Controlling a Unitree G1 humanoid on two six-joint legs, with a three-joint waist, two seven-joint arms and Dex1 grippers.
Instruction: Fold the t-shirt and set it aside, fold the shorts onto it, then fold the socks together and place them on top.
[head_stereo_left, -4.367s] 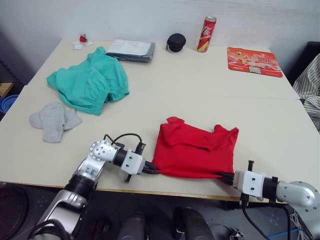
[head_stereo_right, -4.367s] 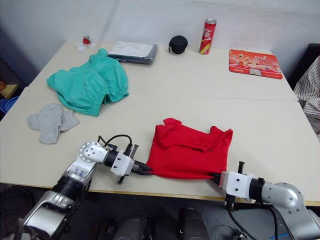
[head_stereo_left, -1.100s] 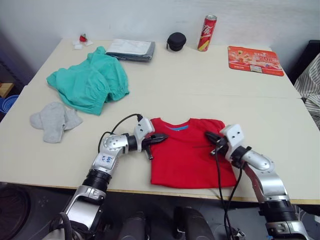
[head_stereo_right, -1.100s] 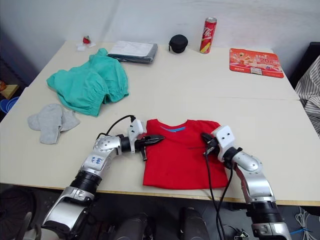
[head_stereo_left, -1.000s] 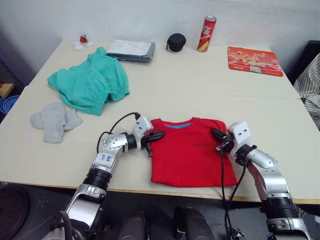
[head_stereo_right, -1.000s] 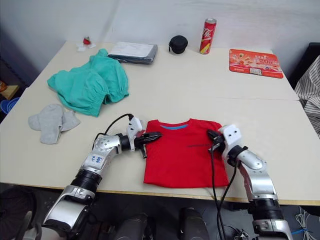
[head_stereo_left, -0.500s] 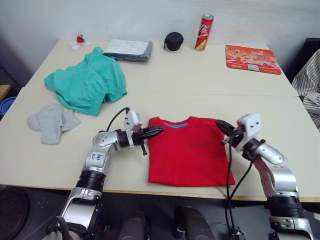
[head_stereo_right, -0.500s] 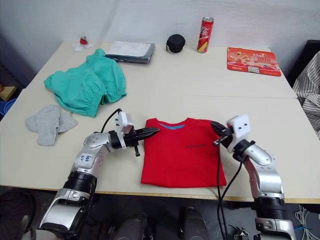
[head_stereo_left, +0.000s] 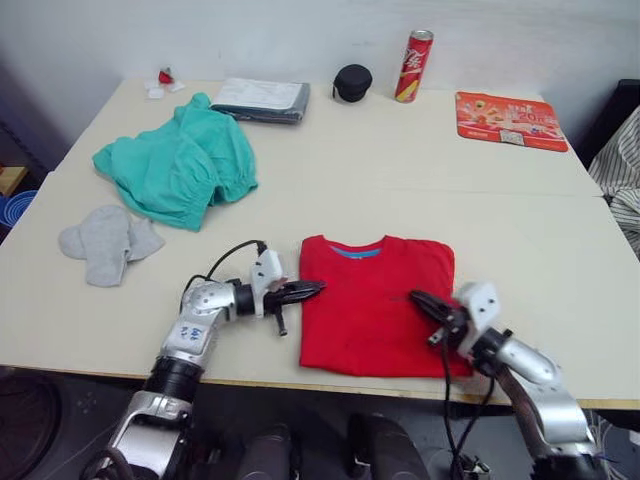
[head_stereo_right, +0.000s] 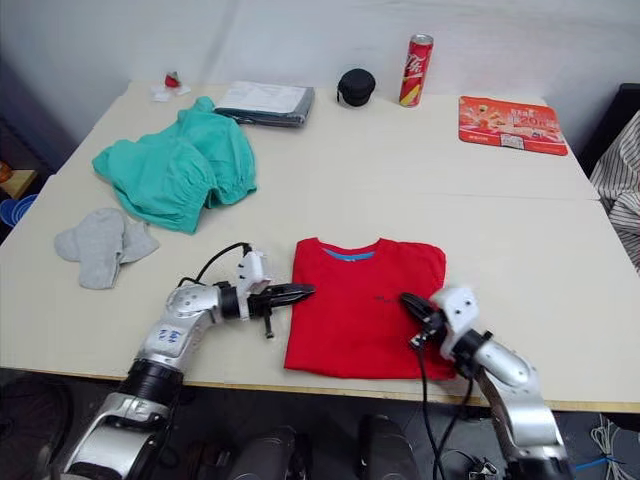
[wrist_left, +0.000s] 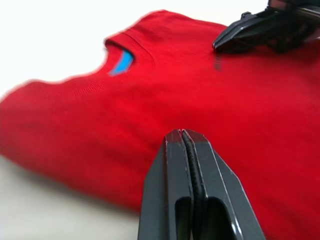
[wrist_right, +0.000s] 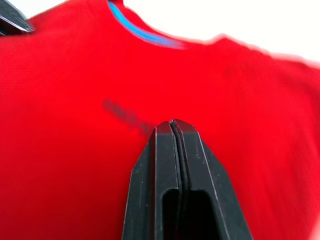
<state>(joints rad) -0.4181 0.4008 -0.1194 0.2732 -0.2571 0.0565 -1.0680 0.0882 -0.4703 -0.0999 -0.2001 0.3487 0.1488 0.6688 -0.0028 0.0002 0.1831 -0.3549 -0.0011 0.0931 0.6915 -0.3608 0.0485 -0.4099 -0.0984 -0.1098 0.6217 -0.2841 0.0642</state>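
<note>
We find the t-shirt (head_stereo_left: 378, 303) lying as a flat red rectangle at the near edge of the table (head_stereo_left: 520, 230), collar with its blue lining turned away from us and the small dark chest print facing up, sleeves tucked out of sight. Our left gripper (head_stereo_left: 308, 290) points at the t-shirt's left edge with its two black fingers pressed together on nothing, and our right gripper (head_stereo_left: 421, 301) sits over the t-shirt's right half beside the print, its fingers likewise closed and empty, as both wrist views show. We judge the first fold to be largely made, though the garment may want another fold and is not yet set aside. The rest is untouched: the shorts (head_stereo_left: 178, 165) lie rumpled well to the left of the t-shirt and further back, and the socks (head_stereo_left: 105, 240) lie loosely overlapped to the t-shirt's left, nearer us than the shorts. Well behind the t-shirt, along the far side, stand a grey folded packet (head_stereo_left: 262, 99), a small black round case (head_stereo_left: 352, 83), a red can (head_stereo_left: 416, 66) and a red printed mat (head_stereo_left: 510, 120). The case is shut and the can's top is too small to read, so we cannot tell what either holds.
</note>
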